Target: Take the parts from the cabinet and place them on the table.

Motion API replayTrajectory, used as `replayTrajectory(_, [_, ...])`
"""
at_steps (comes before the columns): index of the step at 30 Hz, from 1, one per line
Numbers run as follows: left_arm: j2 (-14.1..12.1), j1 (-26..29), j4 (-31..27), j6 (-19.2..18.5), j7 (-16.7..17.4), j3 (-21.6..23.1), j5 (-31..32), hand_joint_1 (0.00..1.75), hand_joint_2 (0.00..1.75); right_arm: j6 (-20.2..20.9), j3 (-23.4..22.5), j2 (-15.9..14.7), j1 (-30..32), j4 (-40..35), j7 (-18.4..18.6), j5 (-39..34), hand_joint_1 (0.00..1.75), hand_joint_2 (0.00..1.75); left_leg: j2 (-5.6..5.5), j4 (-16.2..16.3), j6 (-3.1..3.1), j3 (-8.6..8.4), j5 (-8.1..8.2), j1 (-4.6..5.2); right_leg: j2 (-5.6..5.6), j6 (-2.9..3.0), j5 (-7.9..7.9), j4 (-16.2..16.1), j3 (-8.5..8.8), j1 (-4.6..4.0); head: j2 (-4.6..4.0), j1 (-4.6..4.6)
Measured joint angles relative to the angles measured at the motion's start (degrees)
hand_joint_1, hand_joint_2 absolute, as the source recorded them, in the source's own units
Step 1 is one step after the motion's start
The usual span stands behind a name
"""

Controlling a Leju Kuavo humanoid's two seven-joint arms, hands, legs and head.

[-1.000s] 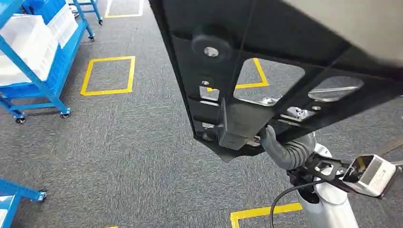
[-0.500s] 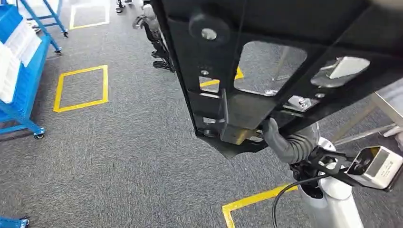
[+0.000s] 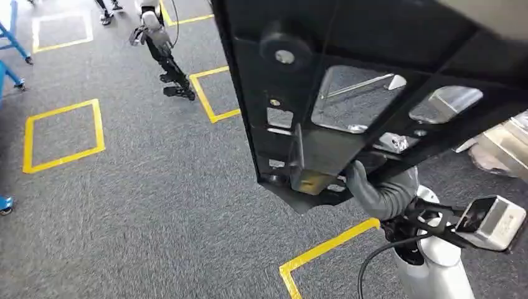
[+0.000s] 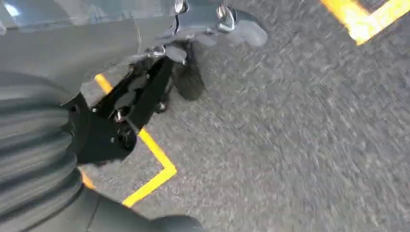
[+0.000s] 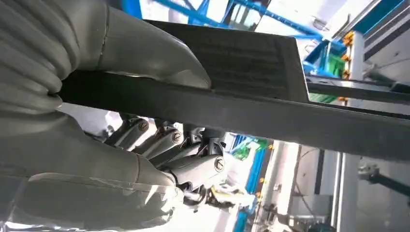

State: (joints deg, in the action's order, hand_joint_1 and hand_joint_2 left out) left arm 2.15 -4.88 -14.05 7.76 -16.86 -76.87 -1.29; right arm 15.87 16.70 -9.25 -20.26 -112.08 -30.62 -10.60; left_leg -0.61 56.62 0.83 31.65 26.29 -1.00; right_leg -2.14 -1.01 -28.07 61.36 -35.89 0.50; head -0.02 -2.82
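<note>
One big black part (image 3: pixel 348 93) fills the top right of the head view. It is flat, with holes cut in it, a round black knob (image 3: pixel 285 45) and a small boxy piece hanging under it. It blocks much of the floor behind it. The grey carpet (image 3: pixel 143 205) has yellow tape squares (image 3: pixel 62 134) on it. Far off, another robot (image 3: pixel 159 47) stands on the carpet. A bit of blue rack (image 3: pixel 11 37) shows at the left edge. The right hand (image 5: pixel 145 121) holds the part's edge, thumb on one side and fingers wrapped around the other. The left hand (image 4: pixel 140 92) hangs over the carpet, and I cannot tell how its fingers lie. A small silver camera box (image 3: pixel 495 221) sits by the right wrist.
</note>
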Motion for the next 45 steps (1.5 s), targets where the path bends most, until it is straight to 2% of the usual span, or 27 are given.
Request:
replayTrajectory(2, [-0.6, 0.3, 0.0, 0.2, 1.3, -0.4, 0.0, 0.00, 1.75, 0.3, -0.2, 0.0, 0.7, 0.0, -0.7, 0.2, 1.75, 1.75, 1.44, 0.0, 0.13, 0.18, 0.05, 0.31, 1.45, -0.31, -4.68, 9.9, -4.72, 0.22, 0.00, -0.06])
replayTrajectory(4, [-1.2, 0.4, 0.0, 0.3, 1.6, -0.8, 0.0, 0.00, 1.75, 0.6, -0.5, -0.3, 1.6, 0.2, -1.2, 0.5, 1.75, 1.75, 2.77, 0.1, 0.15, 0.29, 0.08, 0.45, 1.59, -0.50, -5.63, 14.9, -7.10, 0.41, 0.00, -0.08])
replayTrajectory(5, [-1.3, 0.4, 0.0, 0.3, 1.6, -0.8, 0.0, 0.00, 1.75, 0.6, -0.6, -0.5, 1.9, 0.2, -1.3, 0.6, 1.75, 1.75, 3.41, 0.1, 0.11, 0.29, 0.12, 0.46, 1.75, -0.53, -4.24, 13.2, -6.22, 0.42, 0.00, -0.09])
replayTrajectory(7, [-1.5, 0.3, 0.0, 0.3, 1.6, -0.9, 0.0, 0.00, 1.75, 0.6, -0.7, -0.7, 2.0, 0.2, -1.3, 0.8, 1.75, 1.75, 4.57, 0.2, -0.13, 0.16, 0.28, 0.47, 2.80, -0.37, 0.47, 3.2, -0.85, 0.39, 0.00, -0.11])
replayTrajectory(8, [-1.6, 0.2, 0.0, 0.3, 1.6, -0.9, 0.0, 0.00, 1.75, 0.6, -0.9, -0.9, 2.0, 0.2, -1.3, 0.8, 1.75, 1.75, 5.06, 0.4, -0.41, 0.01, 0.45, 0.53, 5.23, -0.05, 2.17, -2.7, 2.51, 0.19, 0.00, -0.13])
replayTrajectory(9, [-1.8, 0.2, 0.0, 0.2, 1.6, -0.9, 0.0, 0.00, 1.75, 0.6, -1.0, -0.9, 2.1, 0.2, -1.3, 0.8, 1.75, 1.75, 5.51, 0.5, -0.80, 0.01, 0.69, 0.95, 6.09, 0.27, 1.41, -3.5, 2.79, -0.41, 0.00, -0.04])
replayTrajectory(13, [-2.1, -0.1, 0.0, 0.1, 1.6, -0.9, 0.0, 0.00, 1.75, 0.1, -1.2, -1.2, 2.4, 0.1, -1.6, 1.1, 1.75, 1.75, 7.58, 0.4, -2.10, -0.60, 0.93, 0.91, 3.40, 1.46, 1.94, -4.0, 2.46, -0.26, 0.00, -0.04])
replayTrajectory(14, [-2.3, -0.2, 0.0, 0.0, 1.6, -0.9, 0.0, 0.00, 1.75, -0.3, -1.2, -1.3, 2.6, 0.0, -1.7, 1.4, 1.75, 1.75, 5.77, 1.0, -2.59, -0.36, 1.56, 0.55, 3.06, 1.80, 2.21, -4.2, 2.68, 0.08, 0.00, -0.02])
replayTrajectory(16, [-2.6, -0.1, 0.0, -0.2, 1.6, -1.0, 0.0, 0.00, 1.75, -1.0, -1.2, -1.5, 2.7, 0.0, -2.1, 2.1, 1.75, 1.75, 1.88, 7.7, -2.90, 2.49, 5.87, 0.31, 2.12, 2.21, 2.32, -4.2, 2.64, 0.09, 0.00, 0.07])
replayTrajectory(18, [-3.0, 0.1, 0.0, -0.2, 1.6, -1.2, 0.0, 0.00, 1.75, -1.6, -1.2, -1.5, 3.0, 0.0, -2.3, 2.6, 1.75, 1.75, 1.03, 17.2, -3.19, 6.96, 9.61, 0.33, 0.88, 2.31, 2.32, -4.2, 2.58, -0.03, 0.00, 0.02])
replayTrajectory(19, [-3.1, 0.2, 0.0, -0.1, 1.6, -1.3, 0.0, 0.00, 1.75, -2.1, -1.1, -1.5, 3.2, 0.0, -2.3, 2.8, 1.75, 1.75, 1.02, 19.5, -3.21, 8.10, 9.76, 0.32, 0.16, 2.32, 2.32, -4.2, 2.60, -0.05, 0.00, 0.05])
replayTrajectory(21, [-3.2, 0.3, 0.0, -0.1, 1.8, -1.3, 0.0, 0.00, 1.75, -2.7, -1.0, -1.5, 3.6, 0.0, -2.3, 3.0, 1.75, 1.75, 0.92, 14.8, -2.94, 6.18, 5.94, 0.31, -1.30, 2.30, 2.32, -4.1, 2.80, -0.04, 0.00, 0.05])
replayTrajectory(23, [-3.2, 0.3, 0.0, 0.0, 2.1, -1.5, 0.0, 0.00, 1.75, -3.3, -0.8, -1.5, 3.9, 0.0, -2.8, 3.4, 1.75, 1.75, -0.64, 4.1, -2.60, 1.32, 0.63, 0.18, -2.66, 2.09, 2.23, -3.9, 2.94, 0.01, 0.00, 0.05])
replayTrajectory(24, [-3.2, 0.4, 0.0, 0.3, 2.1, -1.8, 0.0, 0.00, 1.75, -3.7, -0.6, -1.5, 4.0, 0.0, -3.2, 3.9, 1.75, 1.75, -3.19, 1.6, -2.30, 0.20, 0.92, 0.13, -3.18, 1.78, 2.20, -3.8, 2.75, -0.17, 0.00, -0.02])
replayTrajectory(28, [-3.2, 0.2, 0.0, 0.6, 2.1, -2.3, 0.0, 0.00, 1.75, -6.1, 0.8, -2.3, 4.1, 0.0, -3.4, 4.1, 1.75, 1.75, -1.51, 0.8, -1.24, -0.02, 0.84, 0.47, -5.45, 0.18, 2.77, -4.0, 1.86, 0.24, 0.00, -0.02])
replayTrajectory(29, [-3.2, 0.1, 0.0, 0.5, 2.1, -2.3, 0.0, 0.00, 1.75, -6.9, 0.9, -2.9, 4.2, 0.0, -3.4, 3.5, 1.75, 1.75, -0.70, 0.1, -0.54, -0.17, 0.36, -0.05, -4.22, 0.07, 2.35, -3.4, 1.76, 0.28, 0.00, 0.02])
replayTrajectory(30, [-3.2, 0.0, 0.0, 0.4, 2.1, -2.3, 0.0, 0.00, 1.75, -7.3, 0.9, -3.3, 4.2, -0.1, -3.6, 3.0, 1.75, 1.75, -0.22, -0.2, -0.12, -0.29, 0.28, 0.07, -0.90, -0.05, 1.11, -1.9, 1.02, -0.21, 0.00, -0.31])
replayTrajectory(31, [-3.2, 0.2, 0.0, 0.3, 2.1, -2.3, 0.0, 0.00, 1.75, -7.7, 0.9, -3.8, 4.2, -0.1, -3.6, 2.7, 1.75, 1.75, 0.35, -0.2, 0.04, -0.23, 0.25, 0.17, 0.85, -0.20, -1.26, 1.8, -0.85, -0.09, 0.00, -0.61])
replayTrajectory(33, [-3.2, 0.5, 0.0, 0.2, 2.1, -2.3, 0.0, 0.00, 1.75, -8.3, 1.0, -4.1, 4.8, 0.0, -3.6, 2.7, 1.75, 1.75, 1.84, -0.2, 0.20, -0.18, 0.37, 0.34, 1.54, -0.54, -5.68, 12.0, -5.76, 0.10, 0.00, -0.59])
replayTrajectory(34, [-3.2, 0.6, 0.0, 0.2, 2.1, -2.3, 0.0, 0.00, 1.75, -8.8, 1.1, -4.1, 5.4, 0.0, -3.6, 3.0, 1.75, 1.75, 2.58, -0.1, 0.24, -0.18, 0.42, 0.39, 1.56, -0.68, -6.11, 14.8, -7.11, 0.22, 0.00, -0.61])
replayTrajectory(35, [-3.2, 0.6, 0.0, 0.2, 2.3, -2.3, 0.0, 0.00, 1.75, -9.1, 1.2, -4.1, 5.9, -0.1, -3.6, 3.4, 1.75, 1.75, 3.19, -0.1, 0.19, -0.22, 0.52, 0.40, 1.63, -0.73, -5.15, 14.4, -6.92, 0.28, 0.00, -0.59])
replayTrajectory(37, [-3.1, 0.5, 0.0, 0.2, 2.6, -2.3, 0.0, 0.00, 1.75, -9.5, 1.5, -4.1, 6.7, -0.1, -3.6, 4.0, 1.75, 1.75, 4.39, 0.0, -0.06, -0.40, 0.79, 0.39, 2.36, -0.58, -0.70, 6.3, -2.65, 0.27, 0.00, -0.63])
replayTrajectory(38, [-3.0, 0.5, 0.0, 0.2, 2.7, -2.3, 0.0, 0.00, 1.75, -9.5, 1.7, -4.1, 6.7, -0.1, -3.6, 4.2, 1.75, 1.75, 4.89, 0.1, -0.30, -0.59, 0.98, 0.42, 3.94, -0.30, 1.54, 0.4, 0.55, 0.18, 0.00, -0.61])
replayTrajectory(39, [-2.9, 0.5, 0.0, 0.2, 3.0, -2.3, 0.0, 0.00, 1.75, -9.6, 1.8, -4.1, 6.7, -0.1, -3.6, 4.4, 1.75, 1.75, 5.36, 0.2, -0.55, -0.73, 1.18, 0.66, 6.70, 0.03, 1.85, -3.4, 2.62, -0.10, 0.00, -0.63])
replayTrajectory(43, [-2.6, 0.2, 0.0, -0.1, 3.0, -2.3, 0.0, 0.00, 1.75, -9.5, 2.3, -4.1, 6.7, -0.1, -3.6, 4.5, 1.75, 1.75, 7.49, 0.2, -1.80, -1.14, 1.54, 1.02, 4.26, 1.10, 2.00, -3.8, 2.18, -0.75, 0.00, -0.37])
replayTrajectory(44, [-2.5, 0.0, 0.0, -0.4, 2.8, -2.3, 0.0, 0.00, 1.75, -9.4, 2.3, -4.2, 6.8, -0.1, -3.7, 4.3, 1.75, 1.75, 6.84, 0.5, -2.29, -1.02, 1.99, 0.81, 3.62, 1.59, 2.40, -4.3, 2.53, -0.11, 0.00, -0.37])
replayTrajectory(45, [-2.4, 0.2, 0.0, -0.8, 2.3, -2.3, 0.0, 0.00, 1.75, -9.1, 2.1, -4.2, 6.8, -0.1, -4.1, 3.7, 1.75, 1.75, 3.84, 1.8, -2.52, -0.70, 3.15, 0.52, 3.09, 1.85, 2.46, -4.5, 2.63, -0.09, 0.00, -0.22])
